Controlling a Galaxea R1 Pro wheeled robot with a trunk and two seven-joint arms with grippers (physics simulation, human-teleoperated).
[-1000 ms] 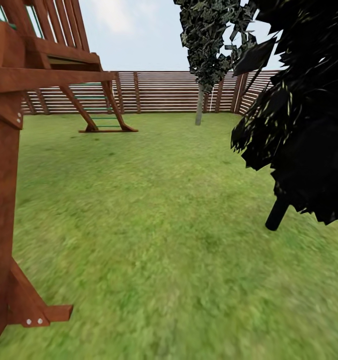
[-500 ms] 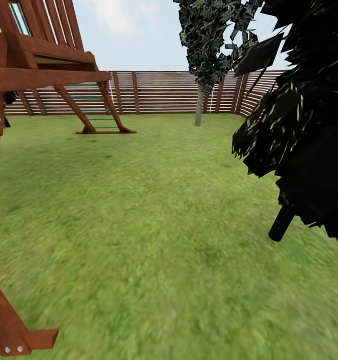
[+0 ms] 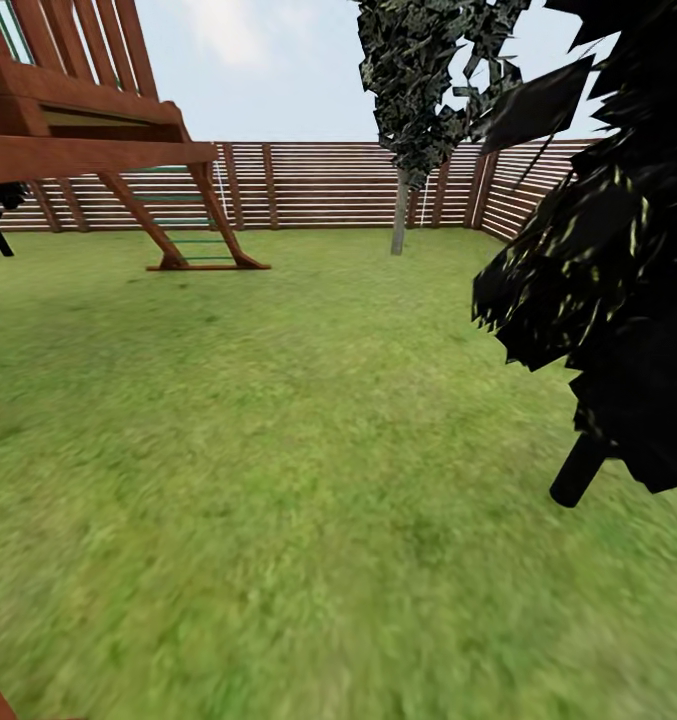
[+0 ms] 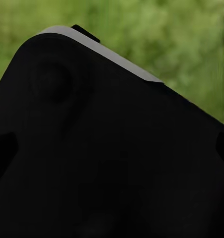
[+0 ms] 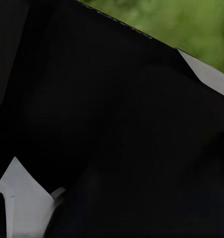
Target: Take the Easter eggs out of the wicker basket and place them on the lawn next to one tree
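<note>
I am looking across the garden: the lawn (image 3: 308, 420) takes up most of the head view, short bright grass running back to the slatted wooden fence (image 3: 318, 185) under a pale sky. At the left stands the wooden play tower (image 3: 78, 120), its ladder legs planted on the grass near the fence. On my right a black-leaved tree (image 3: 608, 290) crowds in close, its thin dark trunk (image 3: 578, 470) leaning into the turf. Farther off, just in front of the fence, is the tree (image 3: 401, 205) with the pale straight trunk and speckled foliage, which looks to me like a fair candidate for the eggs.

I see no basket and no eggs on the grass ahead, so I cannot say where they lie or whether any egg has been moved yet. My judgement is that I am in transit, with the picking and placing not visibly done from here.

Both wrist cameras give me dark robot bodywork up close with a strip of blurred green beyond it. I cannot tell whether either claw is spread, pressed together or pinching anything.
</note>
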